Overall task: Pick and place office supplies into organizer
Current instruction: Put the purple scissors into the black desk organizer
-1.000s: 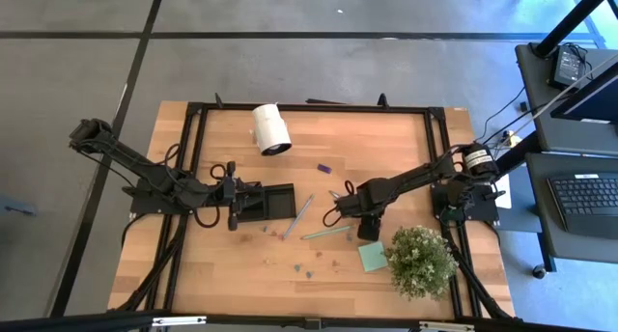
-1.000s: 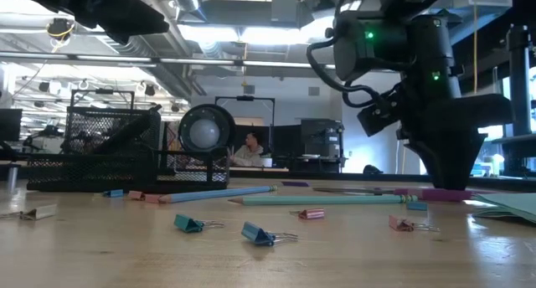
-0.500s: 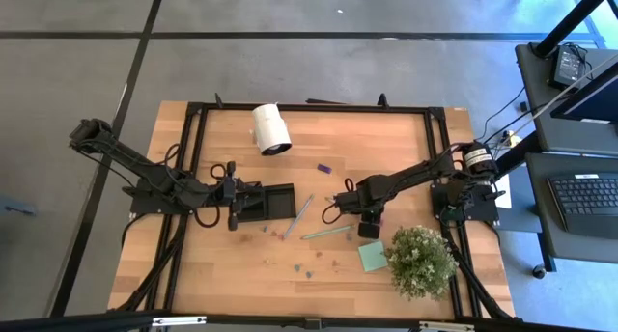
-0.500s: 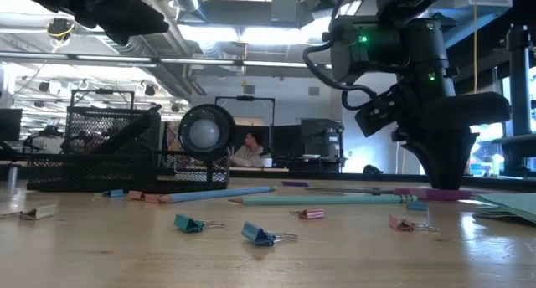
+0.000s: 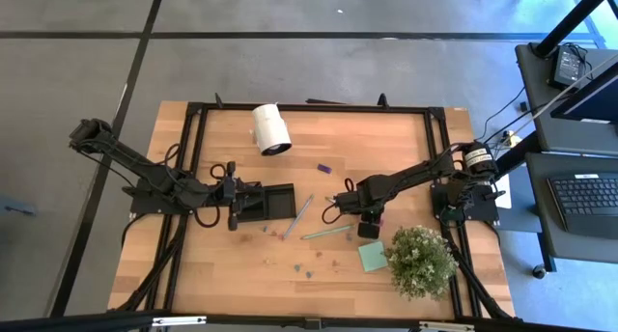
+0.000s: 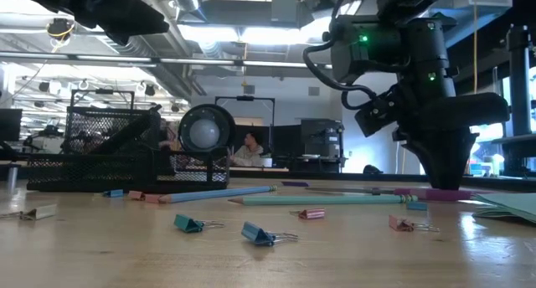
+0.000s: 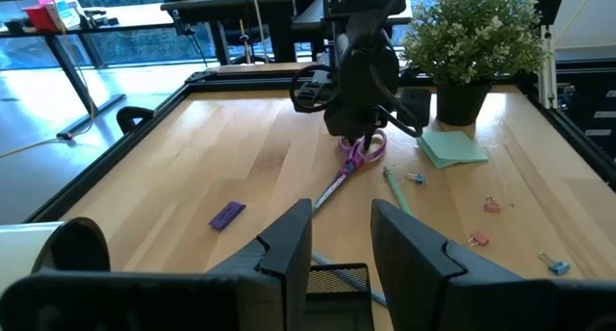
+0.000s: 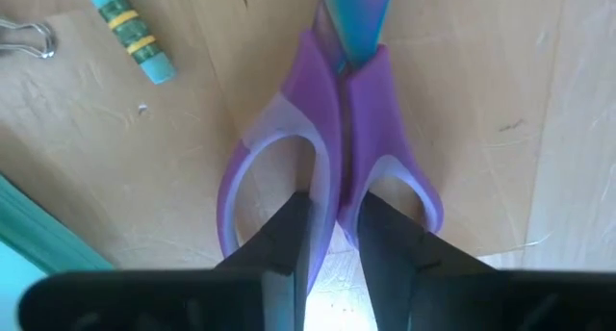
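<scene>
Now, high view: right hand (image 5: 353,203) is down at the purple-handled scissors (image 5: 340,196) mid-bench; left hand (image 5: 235,205) waits spread at the organizer (image 5: 278,203).

Low view: scissors lie flat on the bench (image 6: 268,254); binder clips (image 6: 260,234) sit well clear.

Right wrist: fingers have pressed together, pinching the handles' middle bar. Grip looks set; lift comes next.

Left wrist: potted plant (image 7: 472,33) crowds the far side; the path to the organizer looks open.

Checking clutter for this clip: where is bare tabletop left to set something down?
Bare wood lies between the white roll and the right arm, and along the near left edge below the organizer. Crowded: from the organizer past the scissors to the plant.
</scene>
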Action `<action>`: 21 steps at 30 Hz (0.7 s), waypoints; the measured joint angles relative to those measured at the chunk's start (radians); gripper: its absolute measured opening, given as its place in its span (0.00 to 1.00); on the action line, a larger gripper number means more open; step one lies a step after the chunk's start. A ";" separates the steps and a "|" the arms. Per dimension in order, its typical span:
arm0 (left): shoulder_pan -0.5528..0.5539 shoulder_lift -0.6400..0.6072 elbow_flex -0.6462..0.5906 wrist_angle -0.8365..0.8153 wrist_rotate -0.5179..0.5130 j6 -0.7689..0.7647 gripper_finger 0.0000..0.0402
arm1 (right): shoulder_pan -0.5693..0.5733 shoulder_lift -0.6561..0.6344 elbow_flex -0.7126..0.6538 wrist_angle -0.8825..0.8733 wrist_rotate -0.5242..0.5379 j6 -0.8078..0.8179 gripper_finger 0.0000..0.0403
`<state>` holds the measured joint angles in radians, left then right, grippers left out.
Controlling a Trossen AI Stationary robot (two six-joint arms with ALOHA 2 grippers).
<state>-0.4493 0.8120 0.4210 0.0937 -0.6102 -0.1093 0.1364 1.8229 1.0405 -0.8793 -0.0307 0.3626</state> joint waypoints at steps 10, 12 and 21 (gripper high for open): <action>0.000 0.000 0.000 0.000 0.000 0.000 0.26 | -0.002 -0.020 0.045 -0.041 0.029 0.002 0.18; 0.000 0.000 0.000 0.000 0.000 0.000 0.26 | -0.001 -0.020 0.071 -0.075 0.026 -0.003 0.18; 0.000 0.000 0.000 0.011 0.000 0.272 0.26 | -0.003 -0.022 0.257 -0.256 0.084 -0.003 0.18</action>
<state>-0.4492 0.8120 0.4210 0.1050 -0.6102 0.1630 0.1338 1.8008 1.2972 -1.1358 0.0532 0.3596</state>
